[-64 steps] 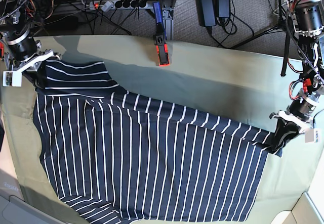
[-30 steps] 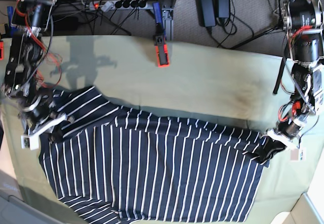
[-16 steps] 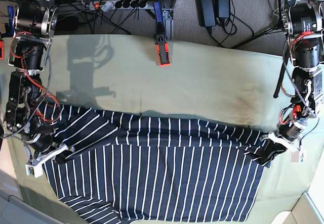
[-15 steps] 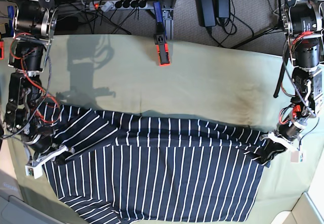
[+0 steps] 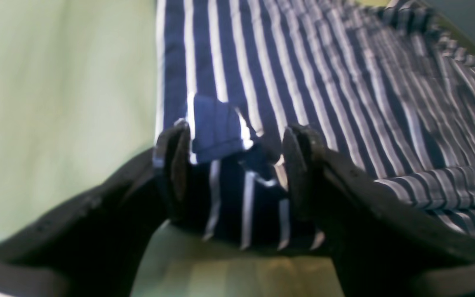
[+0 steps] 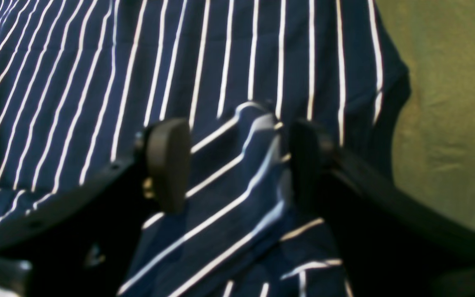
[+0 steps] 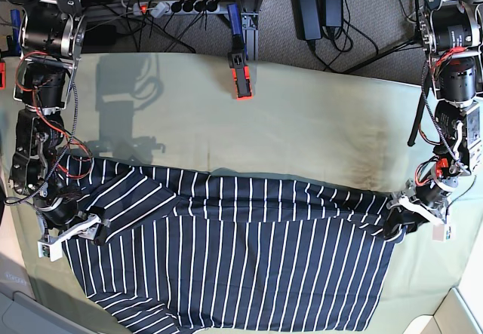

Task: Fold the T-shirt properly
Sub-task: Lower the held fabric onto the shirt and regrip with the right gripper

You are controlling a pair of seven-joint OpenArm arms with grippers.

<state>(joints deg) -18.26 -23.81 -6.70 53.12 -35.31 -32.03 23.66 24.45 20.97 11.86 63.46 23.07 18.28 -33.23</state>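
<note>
The T-shirt (image 7: 241, 258), dark navy with thin white stripes, lies on the olive-green cloth with its far edge folded toward the near side. My left gripper (image 7: 400, 225) stands at the shirt's right end. In the left wrist view my left gripper (image 5: 237, 140) is open, and a small raised fold of the T-shirt (image 5: 303, 62) stands loose between its fingers. My right gripper (image 7: 75, 232) rests at the shirt's left end. In the right wrist view my right gripper (image 6: 237, 136) is open too, straddling a ridge of the T-shirt (image 6: 179, 53).
The olive-green cloth (image 7: 317, 123) covers the table, with a brownish stain toward the right. A black and red clamp-like object (image 7: 241, 78) sits at the table's far edge. Cables and a power strip (image 7: 181, 6) lie on the floor beyond.
Both grippers carried the shirt's far edge toward the near side. Their jaws, shut on the fabric before, now stand apart with the cloth loose between them.
</note>
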